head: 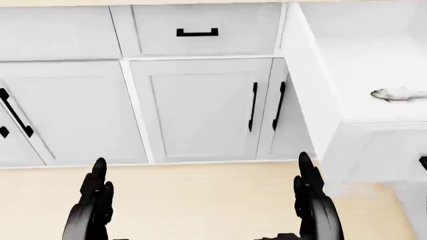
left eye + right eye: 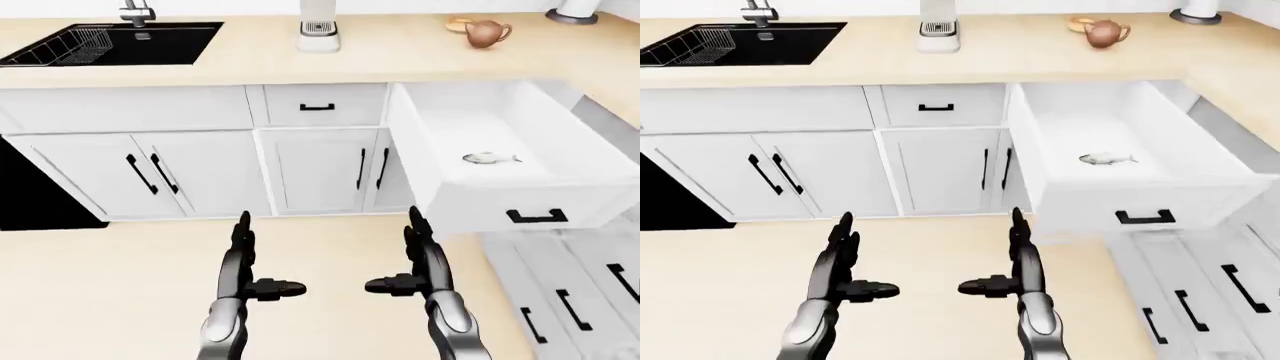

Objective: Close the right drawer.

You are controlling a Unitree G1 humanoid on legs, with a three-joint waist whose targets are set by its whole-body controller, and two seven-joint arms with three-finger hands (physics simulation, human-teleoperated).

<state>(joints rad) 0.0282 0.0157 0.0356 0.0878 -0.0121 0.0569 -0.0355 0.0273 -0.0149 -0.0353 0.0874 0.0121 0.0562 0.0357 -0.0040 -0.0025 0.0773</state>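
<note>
Right drawer pulled fully out, right side of the eye views, black handle facing the robot, small fish lying inside. Left hand and right hand both low over the floor, fingers spread, gripping nothing, well apart from the drawer. Teapot sits on the countertop above.

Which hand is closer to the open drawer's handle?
Right. The right hand sits just lower-left of the drawer handle; the left hand is much farther left.
</note>
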